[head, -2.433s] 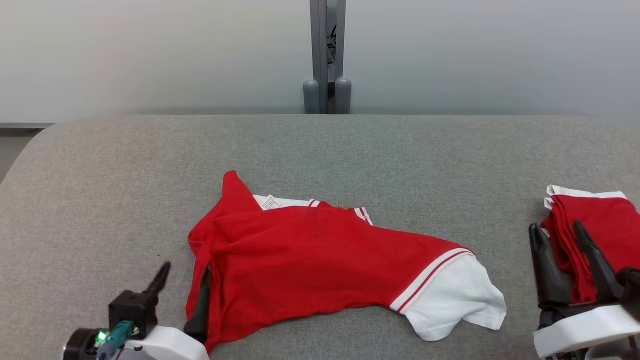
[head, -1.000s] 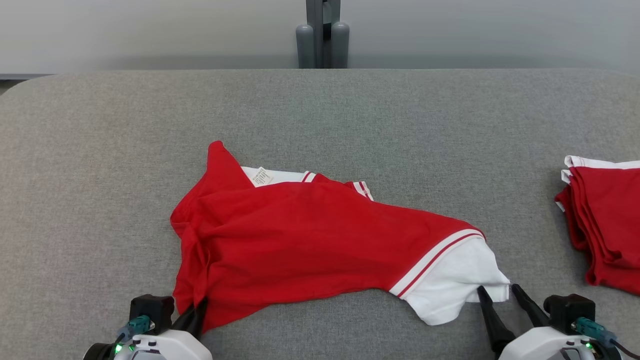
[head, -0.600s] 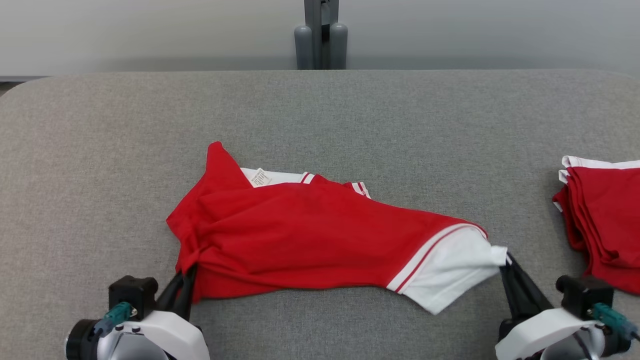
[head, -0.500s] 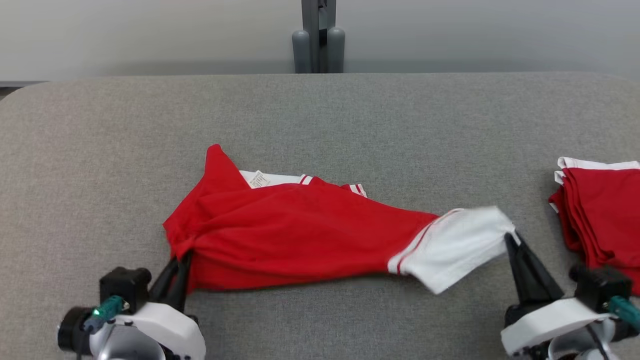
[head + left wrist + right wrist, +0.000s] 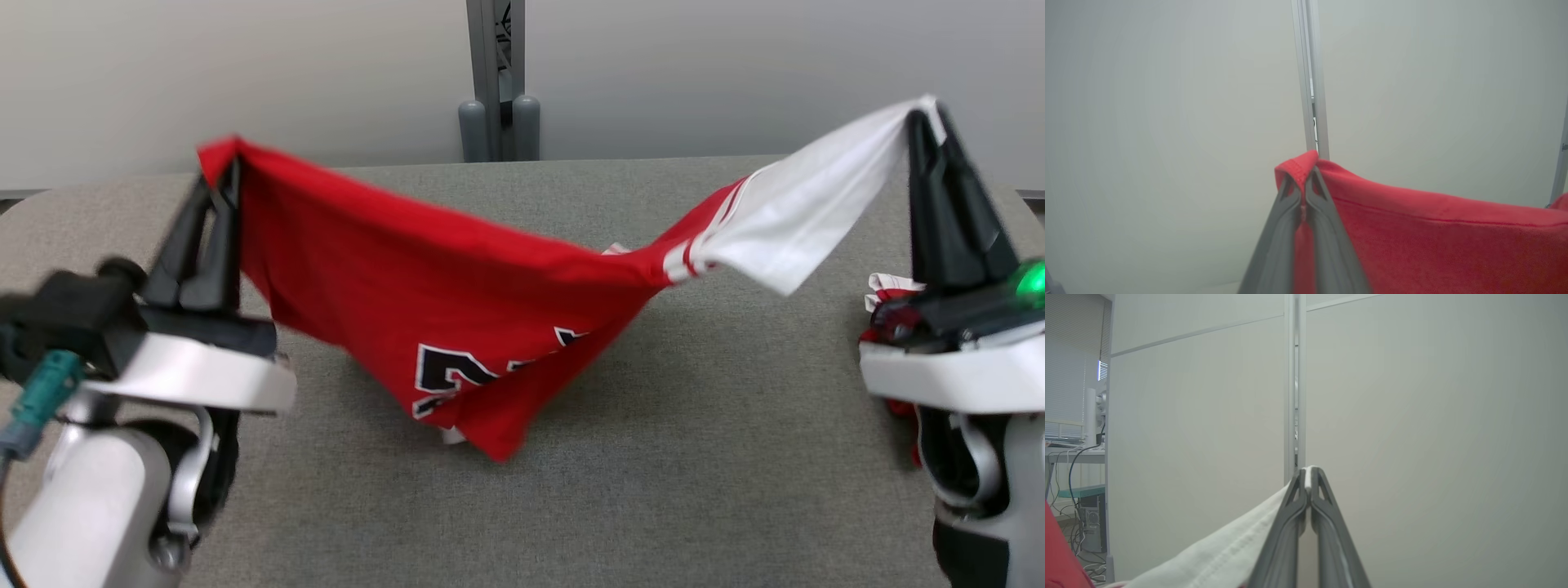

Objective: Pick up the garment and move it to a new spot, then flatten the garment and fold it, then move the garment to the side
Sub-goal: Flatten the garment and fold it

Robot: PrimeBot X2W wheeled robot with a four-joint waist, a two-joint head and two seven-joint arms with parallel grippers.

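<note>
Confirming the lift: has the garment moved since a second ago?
Yes, upward: the garment, flat on the table before, now hangs stretched, mostly above it.

garment (image 5: 457,302) print half-hidden in folds, stack (image 5: 886,286) behind right tool (image 5: 925,114)

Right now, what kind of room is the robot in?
Probably an office or a lab. Pale partition walls stand behind the grey table. Off to one side there is a desk, cables, a computer tower and window blinds.
</note>
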